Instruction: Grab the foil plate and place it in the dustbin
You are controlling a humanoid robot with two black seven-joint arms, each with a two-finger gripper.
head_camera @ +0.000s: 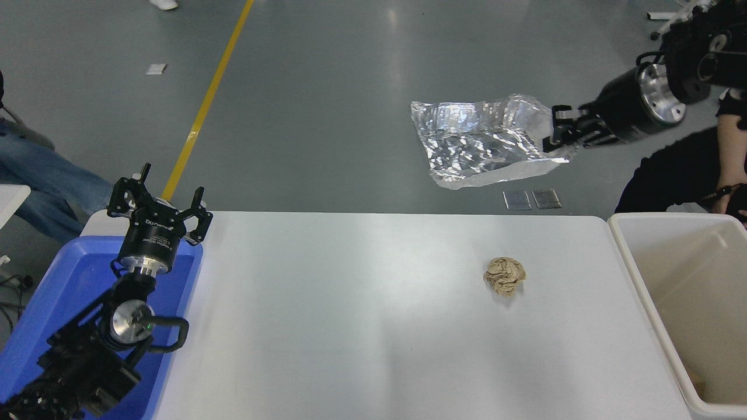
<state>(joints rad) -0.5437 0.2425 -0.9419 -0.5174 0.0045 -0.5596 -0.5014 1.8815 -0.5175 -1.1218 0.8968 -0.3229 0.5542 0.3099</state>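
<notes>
My right gripper is shut on the right rim of the foil plate, a crinkled silver tray. It holds the plate high in the air, beyond the table's far edge, tilted with its left end hanging down. The dustbin, a cream plastic bin, stands at the table's right end, below and to the right of the plate. My left gripper is open and parked at the lower left, over the blue tub.
A crumpled tan paper ball lies on the white table right of centre. A blue tub stands at the left end. A person's arm shows at the far right, another person's leg at the left.
</notes>
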